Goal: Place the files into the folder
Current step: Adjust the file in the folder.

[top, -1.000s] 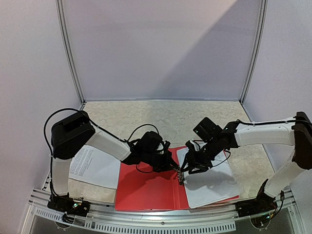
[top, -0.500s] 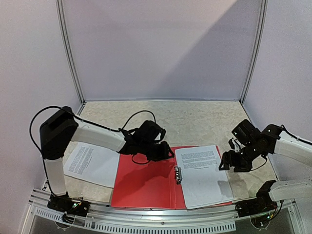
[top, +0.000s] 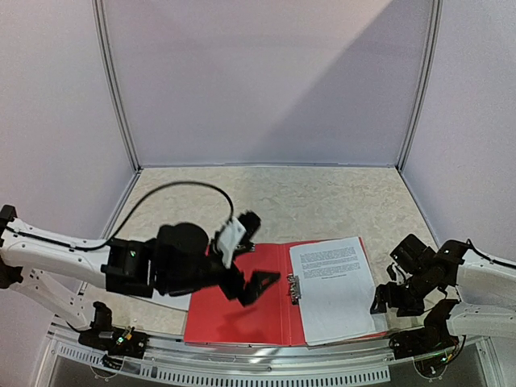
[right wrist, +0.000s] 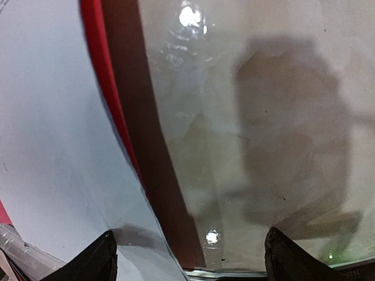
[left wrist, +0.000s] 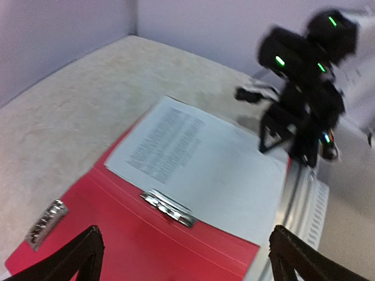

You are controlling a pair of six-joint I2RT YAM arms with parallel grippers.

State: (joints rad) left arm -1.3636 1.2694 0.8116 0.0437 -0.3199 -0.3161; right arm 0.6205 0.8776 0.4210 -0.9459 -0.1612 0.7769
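Top external view: the folder (top: 238,321) lies open and flat at the near edge of the bench (top: 274,197), red covers up. One of the files (top: 334,284) rests on its right-hand cover, with its left edge against the metal clip (top: 293,288) at the spine. I judge the task partly done. That sheet is in place, though I cannot tell whether the clip has hold of it. A pale sliver (top: 173,302) shows under my left arm, just beside the left cover. It may be another sheet, but too little of it shows to be sure.

The sheet looks flat and uncreased, with dense print on its upper half.

My left tool (left wrist: 184,260) hangs over the left cover, fingers spread wide with nothing between them. My right tool (right wrist: 190,257) sits over the folder's right edge, also spread and empty.
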